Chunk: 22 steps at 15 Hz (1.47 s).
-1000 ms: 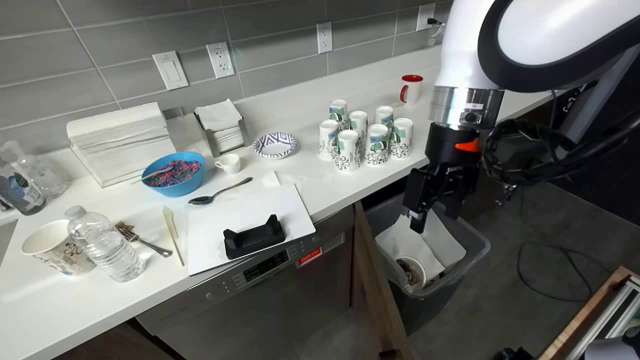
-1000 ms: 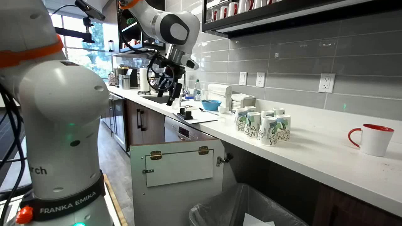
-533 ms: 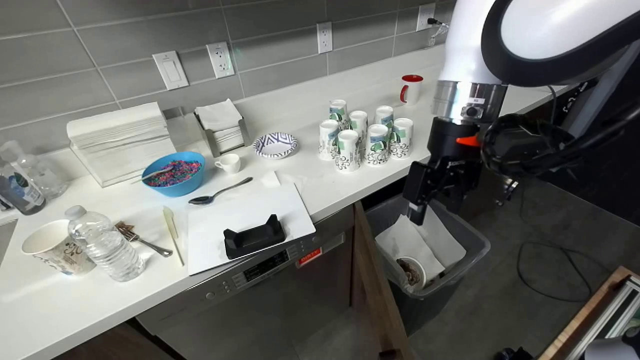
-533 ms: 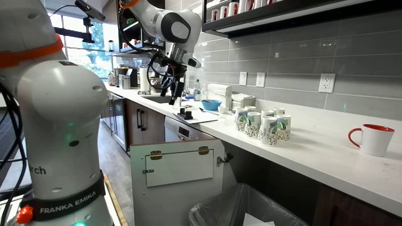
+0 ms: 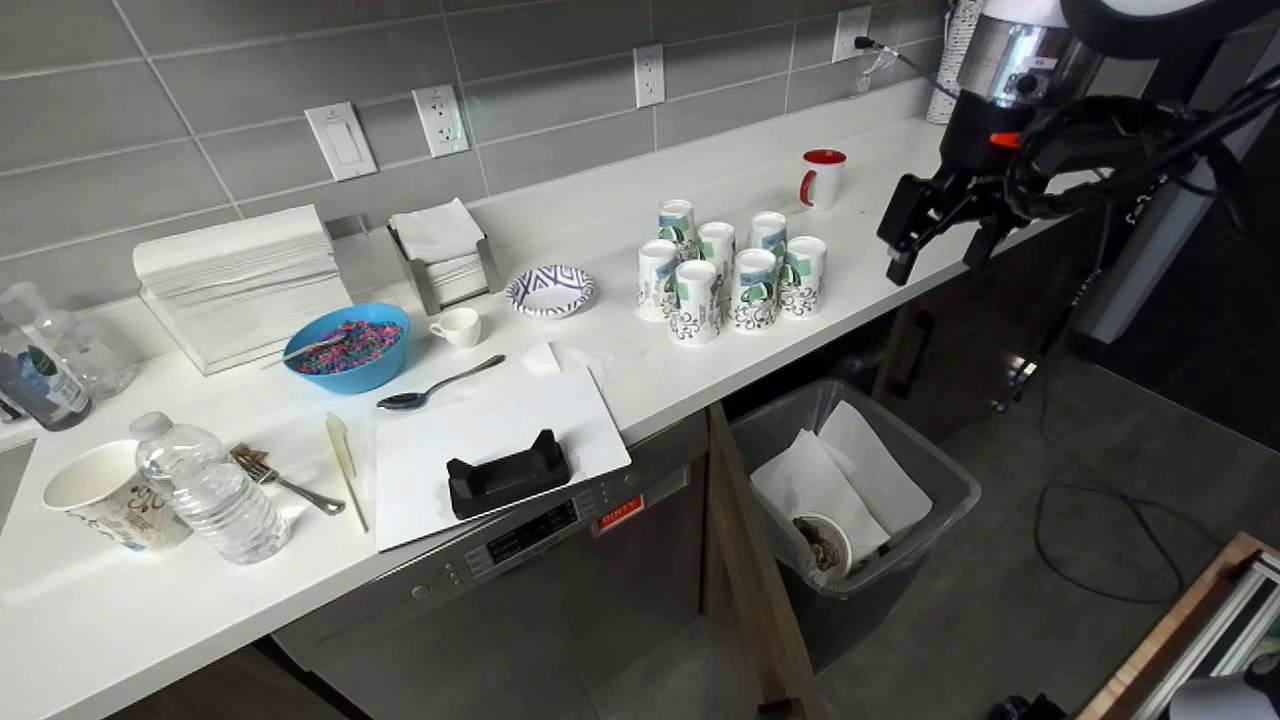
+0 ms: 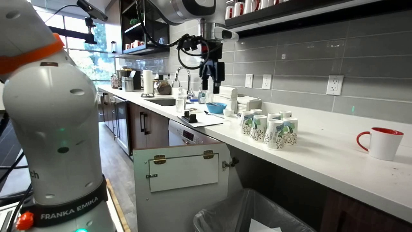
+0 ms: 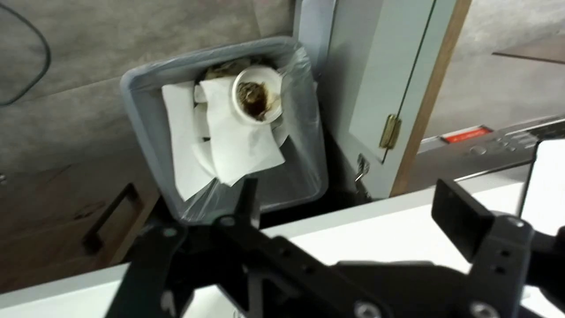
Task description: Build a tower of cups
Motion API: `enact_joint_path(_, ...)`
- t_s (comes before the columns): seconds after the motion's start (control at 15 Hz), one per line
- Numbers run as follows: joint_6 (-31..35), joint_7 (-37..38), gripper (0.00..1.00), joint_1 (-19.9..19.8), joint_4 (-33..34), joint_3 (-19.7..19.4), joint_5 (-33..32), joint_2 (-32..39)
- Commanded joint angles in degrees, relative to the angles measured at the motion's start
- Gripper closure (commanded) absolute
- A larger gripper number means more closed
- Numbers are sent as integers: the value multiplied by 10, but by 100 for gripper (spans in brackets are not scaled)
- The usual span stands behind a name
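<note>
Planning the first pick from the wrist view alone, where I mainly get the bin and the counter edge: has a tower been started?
Observer: No. Seven white cups stand in one cluster on the counter, a single layer, with no second tier.
Operator: Mouths up or down?
Observer: Down; their closed white bases face up.
Operator: Is the gripper touching any of them?
Observer: No, it hangs in the air, apart from the whole cluster in both exterior views.
</note>
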Motion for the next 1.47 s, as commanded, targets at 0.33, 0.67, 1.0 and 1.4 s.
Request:
enact_joint_path(0.33,161,-13,0,-19,88,-14,-71,147)
enact_joint_path(0.67,200,-7,0,-16,87,-19,-73,170)
enact_joint_path(1.0,198,64,0,-32,106,-12,-133,199)
enact_joint_path(1.4,192,86,0,-24,161,-22,-158,254)
